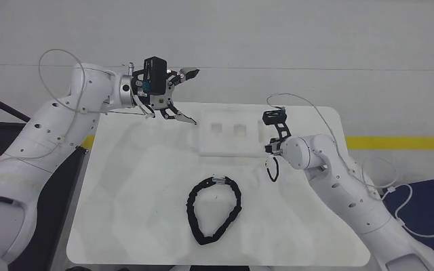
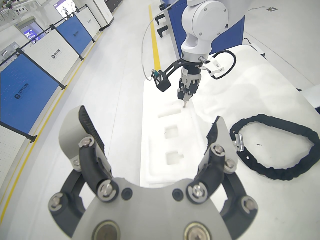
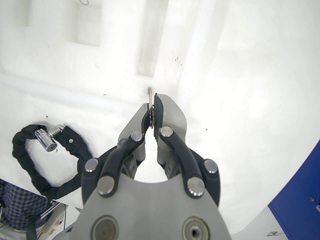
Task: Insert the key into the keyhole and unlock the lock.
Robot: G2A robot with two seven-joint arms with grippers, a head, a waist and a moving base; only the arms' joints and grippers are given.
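Observation:
A black fabric-covered chain lock (image 1: 203,227) lies looped on the white table (image 1: 129,203), its silver lock cylinder (image 1: 220,180) at the top of the loop. In the right wrist view the cylinder (image 3: 46,139) shows its keyhole end. My right gripper (image 3: 151,109) is shut on a small metal key (image 3: 149,94), blade pointing out past the fingertips, just over the near rim of the white foam tray (image 3: 120,58) beside a long slot. That gripper (image 2: 185,98) hangs at the tray's right end. My left gripper (image 2: 150,121) stands open and holds nothing, raised over the table's far left corner (image 1: 193,96).
The foam tray (image 1: 210,146) with several rectangular recesses sits at the back middle of the table, a thin ring (image 3: 83,0) in one recess. Blue barrier panels (image 2: 27,86) and a blue cabinet (image 2: 220,33) stand beyond the table. Bare tabletop surrounds the chain.

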